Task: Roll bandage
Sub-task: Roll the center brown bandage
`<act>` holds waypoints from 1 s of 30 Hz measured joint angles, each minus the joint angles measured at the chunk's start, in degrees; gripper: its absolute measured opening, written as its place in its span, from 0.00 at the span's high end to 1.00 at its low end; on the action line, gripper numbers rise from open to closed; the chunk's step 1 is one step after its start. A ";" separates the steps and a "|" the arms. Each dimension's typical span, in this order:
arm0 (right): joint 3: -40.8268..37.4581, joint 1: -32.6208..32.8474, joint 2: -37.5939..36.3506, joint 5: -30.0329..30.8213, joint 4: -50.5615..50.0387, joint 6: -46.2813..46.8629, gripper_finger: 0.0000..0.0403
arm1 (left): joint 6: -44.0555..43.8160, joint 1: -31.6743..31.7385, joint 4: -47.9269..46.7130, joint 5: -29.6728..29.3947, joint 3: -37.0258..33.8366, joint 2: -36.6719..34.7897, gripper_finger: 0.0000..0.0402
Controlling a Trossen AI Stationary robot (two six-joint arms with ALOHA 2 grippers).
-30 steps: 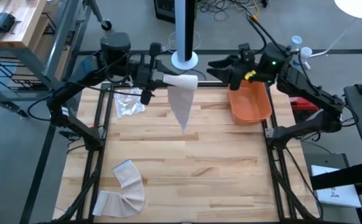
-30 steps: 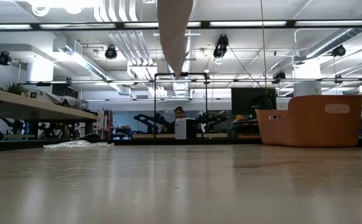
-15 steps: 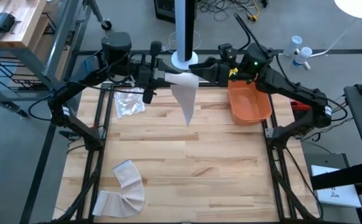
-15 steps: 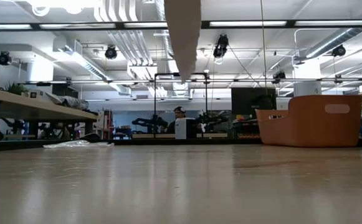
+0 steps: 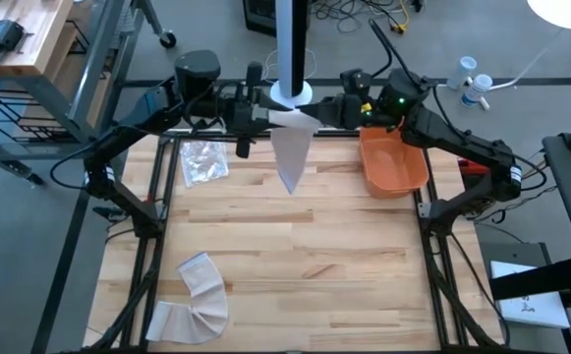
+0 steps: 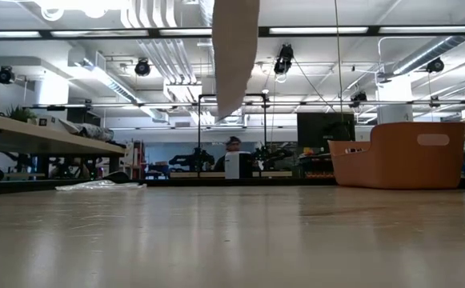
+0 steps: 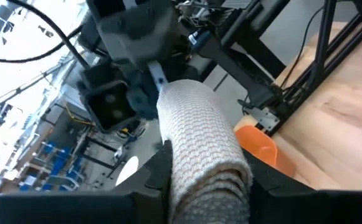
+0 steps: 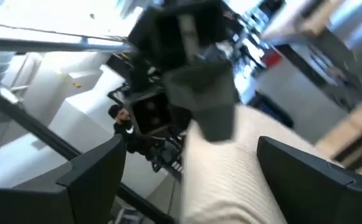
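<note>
A white woven bandage (image 5: 290, 147) is held high over the table's far edge. Its rolled part (image 7: 196, 124) sticks out level, and its loose tail (image 6: 234, 56) hangs down, clear of the table. My left gripper (image 5: 268, 116) is shut on the rolled part from the left. My right gripper (image 5: 317, 112) faces it from the right and is open. Its two fingers (image 8: 100, 171) stand wide on either side of the roll's other end (image 8: 230, 174). I see no touch there. My left gripper pinches the bandage's rolled part (image 7: 202, 168) between its two fingers, which come in level from the table's left and lie along the roll. The roll reaches out beyond the fingertips. The tail hangs slack below it, lifted clear of the table.
An orange bin (image 5: 395, 162) stands at the far right, just beyond the right gripper. A clear plastic wrapper (image 5: 203, 162) lies at the far left. Another bandage strip (image 5: 195, 295) lies near the front left corner. A white post (image 5: 292, 49) rises behind the table's far edge.
My right gripper has gone toward the table's left, up to the bandage, and has rolled about its own axis; its fingers now stand around the roll's free end. My left gripper has shifted slightly toward the right, and the hanging tail has swung with it.
</note>
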 joint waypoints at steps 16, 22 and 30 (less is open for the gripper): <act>0.16 0.60 0.31 0.41 -3.05 9.18 0.13 | 2.58 0.07 0.56 -0.02 0.00 0.00 0.76; 0.16 0.90 0.28 -0.33 -3.13 9.69 0.13 | 2.34 0.07 0.77 -0.02 0.00 0.00 0.77; 0.16 1.15 0.28 -0.08 -2.93 19.24 0.13 | 7.49 0.04 0.75 0.03 0.00 -0.25 0.77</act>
